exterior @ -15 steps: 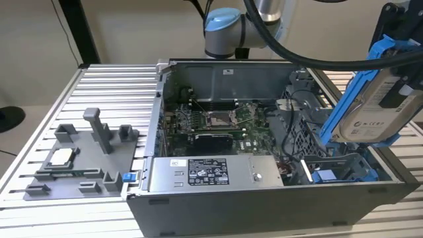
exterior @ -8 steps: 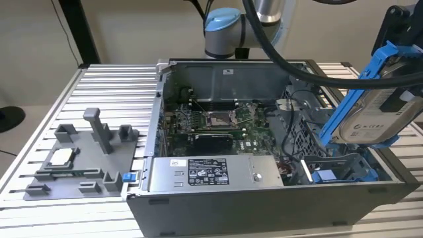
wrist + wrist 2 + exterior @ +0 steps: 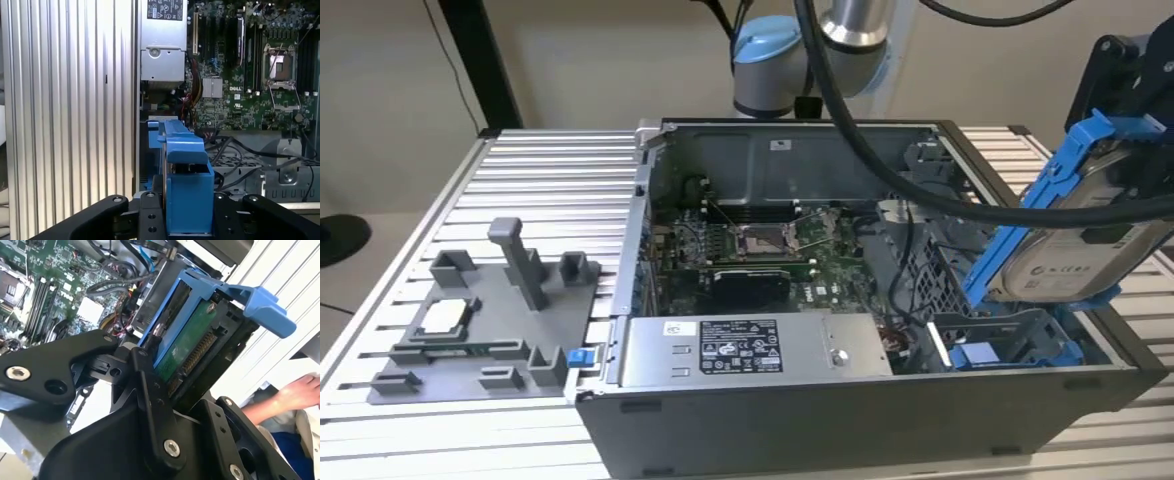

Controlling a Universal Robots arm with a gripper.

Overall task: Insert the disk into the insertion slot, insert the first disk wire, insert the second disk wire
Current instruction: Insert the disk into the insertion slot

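In the exterior view, at the right edge, my gripper (image 3: 1121, 120) grips the tilted disk (image 3: 1078, 250) above the insertion slot (image 3: 1001, 335), lower right. Nothing is in yet, so all three steps are left, I think. The computer case (image 3: 854, 410) sits on a ribbed metal table (image 3: 547, 170). In the second wrist view, a person's hand (image 3: 300, 390) is far right. In the first wrist view, the disk is bottom middle.

- This looks like a robotics lab or test workshop, though I see too little of the room to be sure.
- My arm (image 3: 774, 50) rises at the far edge of a bench of ribbed aluminium profiles (image 3: 547, 170).
- An opened computer case (image 3: 854, 420) lies on that bench, its motherboard (image 3: 761, 250) bare.
- Beside the case sits a grey fixture plate (image 3: 507, 330) with moulded holders.
- Behind are a plain wall (image 3: 600, 60) and a black post (image 3: 478, 60).
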